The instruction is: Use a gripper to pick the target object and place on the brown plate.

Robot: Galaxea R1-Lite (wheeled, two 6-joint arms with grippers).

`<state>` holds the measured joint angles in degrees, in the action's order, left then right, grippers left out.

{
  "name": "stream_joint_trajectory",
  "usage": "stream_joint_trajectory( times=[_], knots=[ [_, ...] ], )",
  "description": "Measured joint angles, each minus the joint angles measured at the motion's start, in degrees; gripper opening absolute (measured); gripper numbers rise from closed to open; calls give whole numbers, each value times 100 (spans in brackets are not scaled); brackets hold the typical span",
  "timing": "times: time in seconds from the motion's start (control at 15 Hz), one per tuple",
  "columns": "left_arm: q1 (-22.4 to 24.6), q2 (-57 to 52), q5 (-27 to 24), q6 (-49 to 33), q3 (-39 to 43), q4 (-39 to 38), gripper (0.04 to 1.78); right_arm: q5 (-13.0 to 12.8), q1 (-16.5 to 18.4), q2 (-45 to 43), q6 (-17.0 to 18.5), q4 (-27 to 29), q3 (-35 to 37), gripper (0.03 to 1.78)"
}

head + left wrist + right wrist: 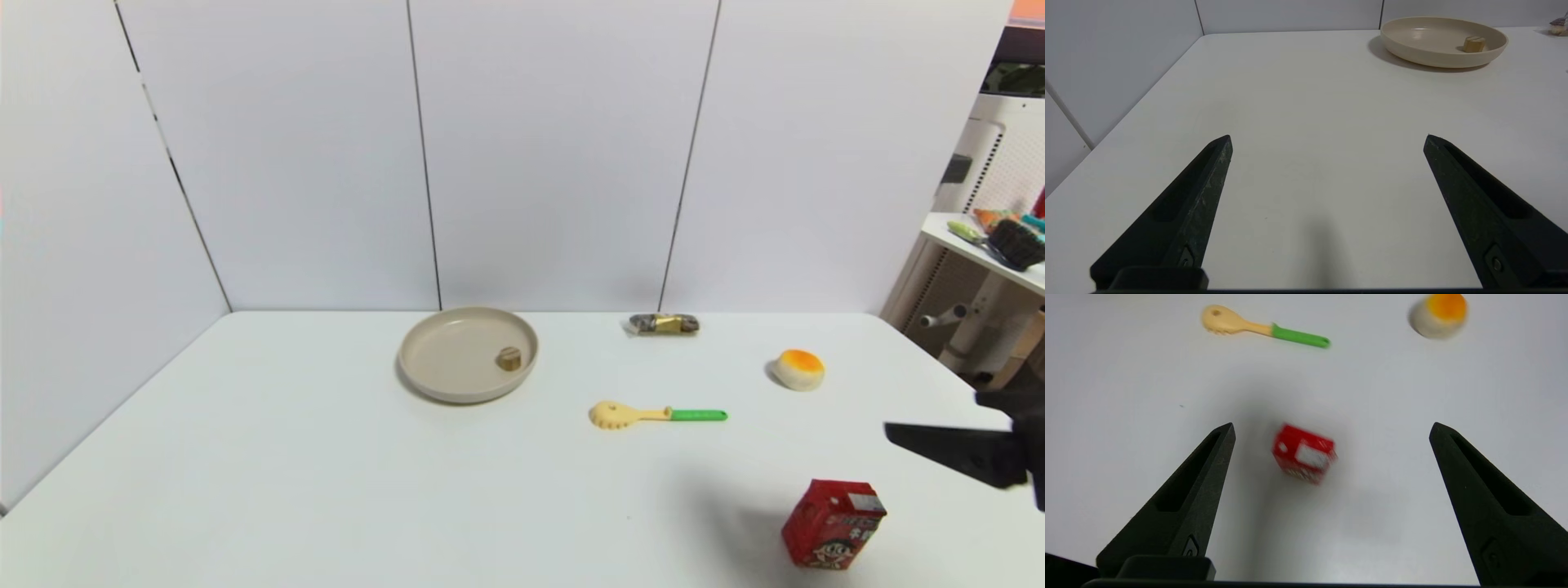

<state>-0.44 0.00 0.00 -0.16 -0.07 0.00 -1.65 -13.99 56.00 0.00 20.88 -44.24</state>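
Note:
The small tan-brown puck (509,358) lies inside the beige-brown plate (441,359) at the back middle of the table; both show in the left wrist view, puck (1474,44) and plate (1412,36). My right gripper (902,437) enters from the right edge above the table. In its wrist view it (1331,430) is open and empty, high over the red carton (1303,452). My left gripper (1329,139) is open and empty over bare table, far from the plate, and is out of the head view.
A red carton (833,523) stands at the front right. A spoon with a green handle (653,415) lies mid-table. A white bun with an orange top (798,368) lies to the right. A dark wrapped bar (664,324) lies near the back wall.

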Motion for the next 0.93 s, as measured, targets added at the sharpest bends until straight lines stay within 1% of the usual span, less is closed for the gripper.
stream_joint_trajectory(
  times=[0.2,0.27,0.4,0.47,0.53,0.67,0.8,0.93],
  knots=[
    [0,0,0,0,0,0,169,-28,747,-1874,-52,-995,1985,166],
    [2,0,0,2,0,0,169,-28,925,-2392,-99,-1364,2577,167],
    [0,0,0,0,2,0,169,7,1163,-3310,-265,-2048,3601,168],
    [0,0,0,0,0,0,169,80,1235,-3727,-361,-2236,3923,168],
    [0,0,0,0,0,0,169,176,1287,-4137,-440,-2231,4118,169],
    [0,0,0,0,0,0,169,344,1358,-4901,-542,-2050,4303,169],
    [0,0,0,2,0,0,169,393,1389,-5309,-525,-2081,4389,169],
    [0,0,0,0,0,0,169,388,1397,-5488,-482,-2083,4411,169]
  ],
)
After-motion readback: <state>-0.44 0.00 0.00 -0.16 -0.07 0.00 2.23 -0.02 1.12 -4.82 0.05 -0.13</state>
